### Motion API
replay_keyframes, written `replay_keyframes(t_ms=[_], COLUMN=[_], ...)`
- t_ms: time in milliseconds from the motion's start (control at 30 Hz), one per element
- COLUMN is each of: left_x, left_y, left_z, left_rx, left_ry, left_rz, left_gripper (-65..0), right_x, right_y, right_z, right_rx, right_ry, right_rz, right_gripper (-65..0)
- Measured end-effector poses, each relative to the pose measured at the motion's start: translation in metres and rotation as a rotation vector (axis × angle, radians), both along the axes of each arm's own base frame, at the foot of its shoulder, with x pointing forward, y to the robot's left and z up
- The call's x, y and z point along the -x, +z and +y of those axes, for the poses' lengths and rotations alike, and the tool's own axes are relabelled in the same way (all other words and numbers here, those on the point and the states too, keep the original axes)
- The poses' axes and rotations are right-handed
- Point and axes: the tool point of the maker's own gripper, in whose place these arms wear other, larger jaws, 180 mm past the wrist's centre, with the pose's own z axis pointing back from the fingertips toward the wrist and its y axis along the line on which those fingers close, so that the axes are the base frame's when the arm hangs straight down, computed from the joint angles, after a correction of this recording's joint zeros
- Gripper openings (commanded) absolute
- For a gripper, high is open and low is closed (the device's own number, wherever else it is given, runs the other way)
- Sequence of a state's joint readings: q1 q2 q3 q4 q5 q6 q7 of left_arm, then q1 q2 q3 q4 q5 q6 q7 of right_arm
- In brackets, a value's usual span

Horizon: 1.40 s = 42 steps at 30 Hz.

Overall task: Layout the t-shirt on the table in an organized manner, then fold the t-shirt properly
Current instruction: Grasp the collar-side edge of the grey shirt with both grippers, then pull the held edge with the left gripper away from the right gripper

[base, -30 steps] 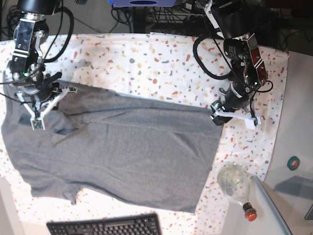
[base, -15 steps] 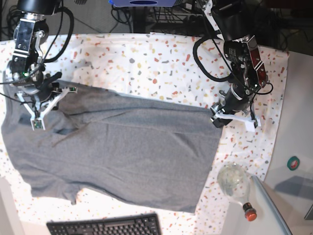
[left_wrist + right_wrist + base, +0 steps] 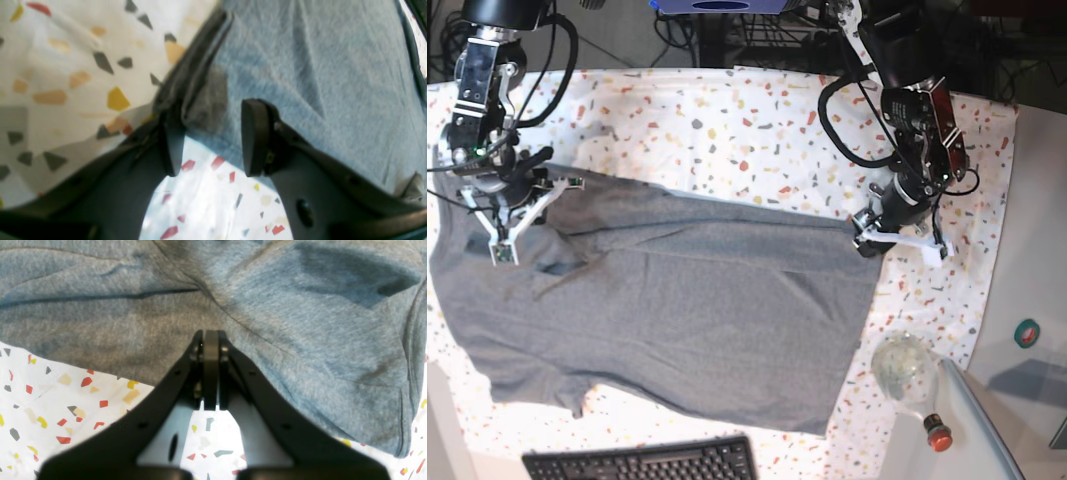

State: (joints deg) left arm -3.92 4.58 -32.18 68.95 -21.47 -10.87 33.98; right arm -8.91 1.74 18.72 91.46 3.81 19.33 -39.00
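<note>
The grey t-shirt (image 3: 677,310) lies spread across the speckled table (image 3: 727,130), with creases near its left end. At the shirt's right corner my left gripper (image 3: 865,235) is open. In the left wrist view that gripper (image 3: 213,133) straddles the hem corner of the t-shirt (image 3: 300,60), with a gap left beside the cloth. My right gripper (image 3: 502,250) is shut over the shirt's left part. The right wrist view has that gripper (image 3: 210,336) pressed together against the t-shirt (image 3: 300,306), and no cloth shows between the pads.
A black keyboard (image 3: 642,462) lies at the table's front edge. A clear glass bottle (image 3: 905,370) with a red cap sits at the front right, beside a grey panel (image 3: 987,420). A green tape roll (image 3: 1025,333) lies off the cloth at the right.
My left gripper has shifted slightly left, closer onto the shirt's right corner. The right arm and the shirt have not moved.
</note>
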Motion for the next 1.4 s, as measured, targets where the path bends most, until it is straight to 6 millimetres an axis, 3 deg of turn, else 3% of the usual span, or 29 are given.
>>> replay_keyframes(t_ms=[700,1000,1067,1200,1400], left_x=[-0.003,-0.004,-0.004,-0.004,-0.012], left_y=[0.004,0.005,0.005,0.005,0.008], left_z=[0.0,0.0,0.0,0.0,-0.001], left_rx=[-0.004,-0.004,-0.004,-0.004,0.0], left_ry=[-0.002,-0.002,-0.002,-0.002,-0.003], left_rz=[-0.011,-0.014,-0.014,-0.014,-0.025], left_gripper=[-39.2,-39.5,-44.1,-65.0,-65.0], right_x=[-0.001,0.008,0.003,0.003,0.003], right_y=[0.001,-0.022,-0.019,-0.018,-0.018], right_z=[0.0,0.002,0.002,0.002,0.002], right_rx=[0.0,-0.025,-0.027,-0.027,-0.027], right_ry=[-0.001,-0.008,-0.008,-0.008,-0.008], right_rz=[-0.002,0.055,0.023,0.02,0.02], right_gripper=[-65.0,-65.0,-65.0,-65.0,-65.0])
